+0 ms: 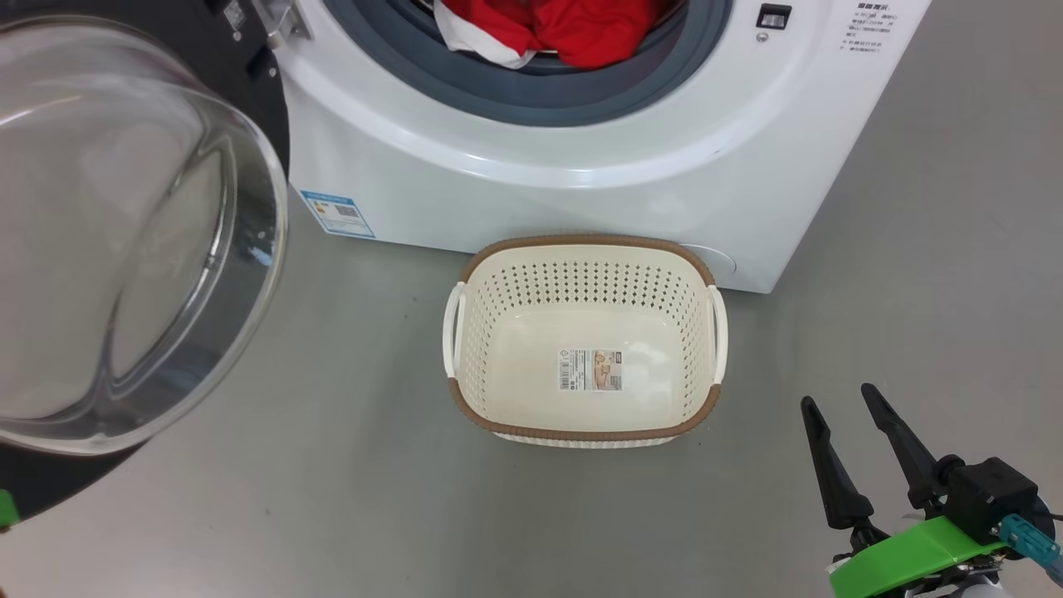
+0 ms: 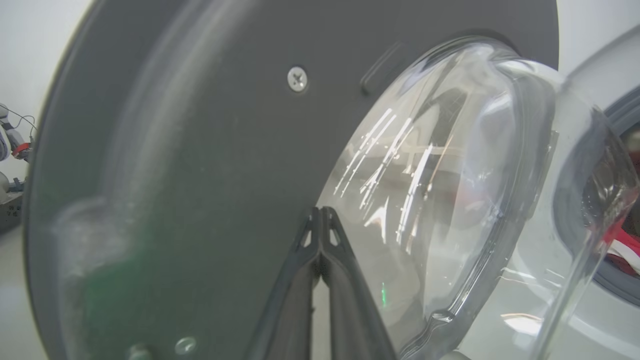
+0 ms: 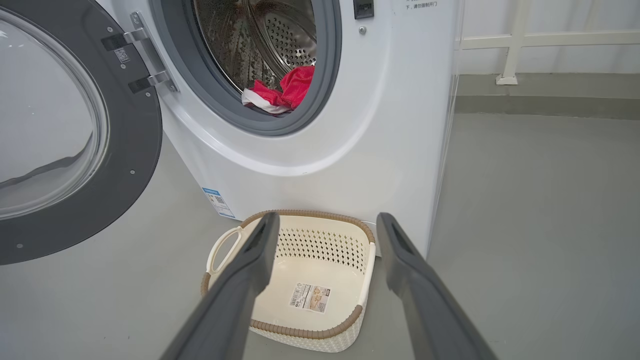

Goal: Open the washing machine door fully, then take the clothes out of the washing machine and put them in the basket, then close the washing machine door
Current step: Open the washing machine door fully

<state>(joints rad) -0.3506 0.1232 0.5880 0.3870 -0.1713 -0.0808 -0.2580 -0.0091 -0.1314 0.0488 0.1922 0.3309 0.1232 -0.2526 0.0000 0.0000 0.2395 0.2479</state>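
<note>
At left, the door [image 1: 124, 249] was swung well out; the left pincer [image 2: 320, 212], pressed together, was set at its dark inner ring [image 2: 200, 165] beside the glass [image 2: 440, 165]. A push was best applied on that ring, away from the hinge [image 3: 145, 60]. The clothes [image 1: 573, 29] lay in the machine's [image 1: 581, 174] mouth, the basket [image 1: 581, 242] on the floor [image 1: 332, 498] before it. Near right, the right pincer [image 1: 837, 396] was spread, empty.

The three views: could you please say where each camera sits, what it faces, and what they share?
Head view: on the head, looking down at the basket before the washing machine; right gripper open.
Left wrist view: close to the washing machine door; left gripper shut.
Right wrist view: low, facing the clothes inside the washing machine; right gripper open.
Shared: all show the washing machine door open.
</note>
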